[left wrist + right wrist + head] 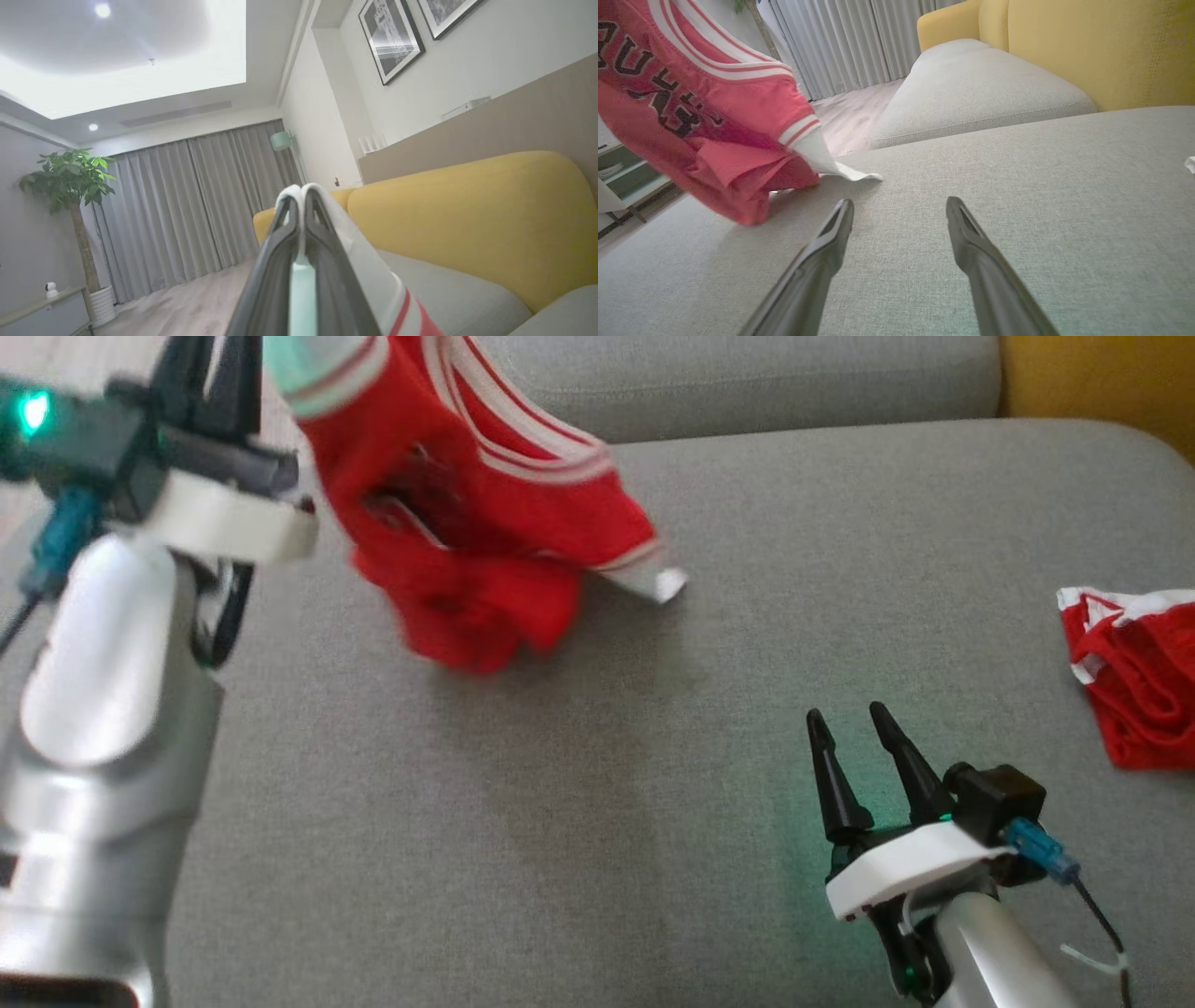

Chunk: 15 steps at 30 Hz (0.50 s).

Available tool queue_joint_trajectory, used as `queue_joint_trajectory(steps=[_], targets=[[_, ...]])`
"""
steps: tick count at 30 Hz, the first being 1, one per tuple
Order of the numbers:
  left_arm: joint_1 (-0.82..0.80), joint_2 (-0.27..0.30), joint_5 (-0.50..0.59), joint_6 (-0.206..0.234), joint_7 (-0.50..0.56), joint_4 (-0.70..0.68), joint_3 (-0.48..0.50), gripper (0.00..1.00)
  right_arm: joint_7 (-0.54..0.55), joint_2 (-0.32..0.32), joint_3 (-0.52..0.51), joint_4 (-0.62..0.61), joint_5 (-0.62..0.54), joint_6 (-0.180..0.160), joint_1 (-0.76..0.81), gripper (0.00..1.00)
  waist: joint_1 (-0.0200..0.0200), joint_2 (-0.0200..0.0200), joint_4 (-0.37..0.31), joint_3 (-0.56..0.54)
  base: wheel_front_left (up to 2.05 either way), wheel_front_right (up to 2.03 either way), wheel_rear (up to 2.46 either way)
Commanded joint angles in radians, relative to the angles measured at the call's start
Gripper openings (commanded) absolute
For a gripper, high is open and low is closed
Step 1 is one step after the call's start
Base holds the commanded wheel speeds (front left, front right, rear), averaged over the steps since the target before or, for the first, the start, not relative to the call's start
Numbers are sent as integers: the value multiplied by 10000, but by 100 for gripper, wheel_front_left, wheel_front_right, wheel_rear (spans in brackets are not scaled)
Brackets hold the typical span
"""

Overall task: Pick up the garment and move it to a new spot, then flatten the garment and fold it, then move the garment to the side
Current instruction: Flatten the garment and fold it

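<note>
One red garment [504, 513] dangles — pinched tight in the left hand [301, 200].

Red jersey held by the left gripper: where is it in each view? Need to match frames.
Head view: jersey upper left of centre, hanging, lower edge touching the grey cushion.
Left wrist view: its white-and-red trim bottom centre, pinched in the left gripper.
Right wrist view: jersey upper left, black lettering showing.
Shared landmark: yellow sofa back.
</note>
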Motion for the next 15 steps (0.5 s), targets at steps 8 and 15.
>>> queue_joint_trajectory(steps=[8, 15], targets=[[-2201, 589, 121, -121, 482, -225, -627, 0, -95, 45, 167, -273, 163, -7, 12, 100, 1, -1, -118, -414, 0, 0, 0], [-3450, -213, -329, -113, 781, 389, -1238, 0, -95, 45, 57, -317, 288, -7, 56, 100, 1, -1, -140, -420, 0, 0, 0]])
